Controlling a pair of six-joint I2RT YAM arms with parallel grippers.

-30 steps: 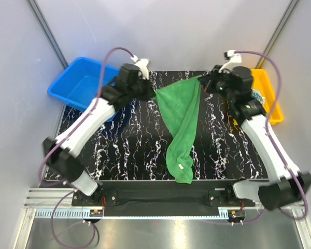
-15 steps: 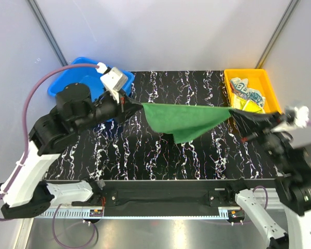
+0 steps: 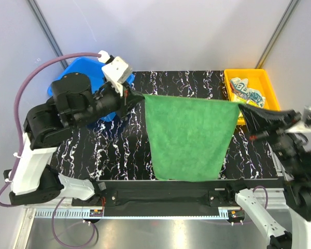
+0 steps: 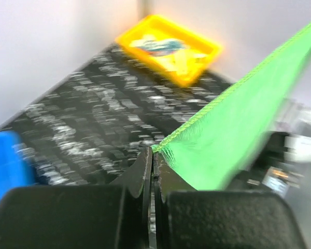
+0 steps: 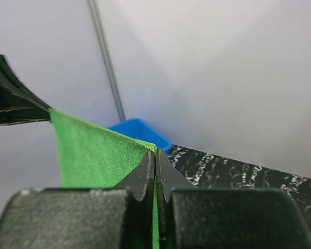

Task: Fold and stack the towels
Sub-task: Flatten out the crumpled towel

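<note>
**A:** Which step was in hand here?

**B:** The spreading-out before the first fold, I judged. The green towel hung over the black marbled table, stretched flat between the two arms by its top corners. Its lower edge reached toward the near edge of the table. I could not tell whether it touched the surface.

**A:** And the grips?

**B:** The left gripper was pinched tight on the top left corner. The right gripper was clamped the same way on the top right corner. Each wrist view showed the hem caught between closed fingers.

**A:** What did the next move call for?

**B:** Probably lowering both arms together at the same spacing, so the towel landed flat and unwrinkled. After that it could be folded in half.

**A:** Where were the other towels?

**B:** The other towels lay crumpled in the yellow bin at the far right, not yet folded. The blue bin sat at the far left, mostly hidden behind the left arm.

**A:** Was any writing legible?

**B:** None showed on the green towel. The printed cloth in the yellow bin was too small to read.
</note>
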